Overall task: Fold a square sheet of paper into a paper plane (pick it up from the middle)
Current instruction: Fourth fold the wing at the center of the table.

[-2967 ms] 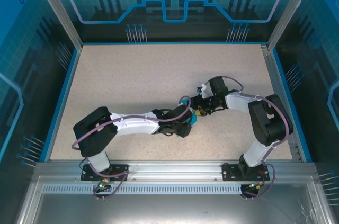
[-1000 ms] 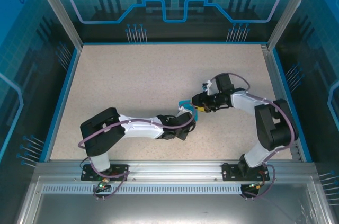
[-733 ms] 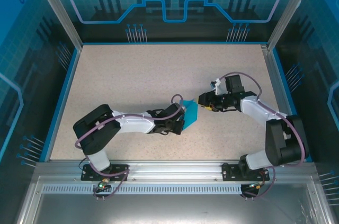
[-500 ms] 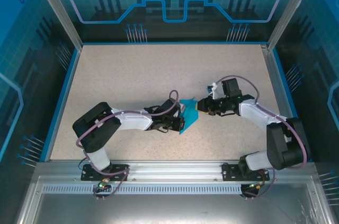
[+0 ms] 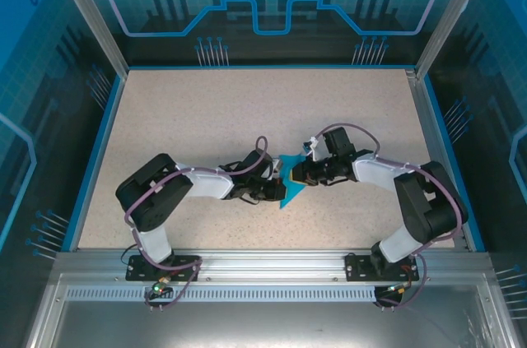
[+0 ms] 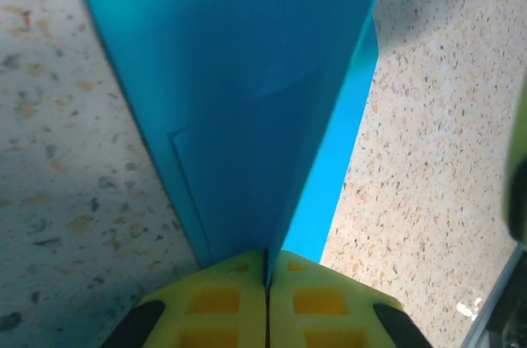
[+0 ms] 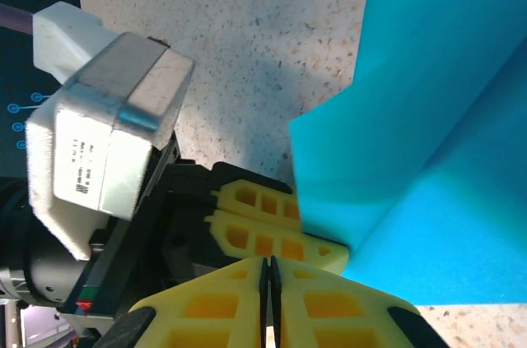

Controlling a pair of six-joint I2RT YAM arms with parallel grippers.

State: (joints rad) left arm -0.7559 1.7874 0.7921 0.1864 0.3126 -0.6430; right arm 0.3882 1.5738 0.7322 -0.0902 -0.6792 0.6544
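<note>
The cyan-blue sheet of paper (image 5: 290, 181) is folded into a narrow creased shape with a point toward the near edge, at mid-table. My left gripper (image 5: 277, 187) is shut on it. In the left wrist view its yellow pads (image 6: 230, 299) pinch the fold of the paper (image 6: 247, 76), which fans away over the table. My right gripper (image 5: 296, 175) meets it from the right, fingertip to fingertip. In the right wrist view its gripper (image 7: 268, 270) is shut with no paper visible between the pads. The left fingers (image 7: 272, 225) lie just beyond, and the paper (image 7: 436, 118) spreads to the right.
The speckled tabletop (image 5: 206, 118) is bordered by a blue rim and aluminium posts (image 5: 86, 15). Both arms bend inward, so their elbows (image 5: 152, 192) (image 5: 428, 196) flank the meeting point. The left wrist's white camera block (image 7: 107, 126) sits close to my right fingers.
The right gripper has moved left up to the paper and its jaws have closed. The left gripper has turned and closed on the paper, which lies much as before.
</note>
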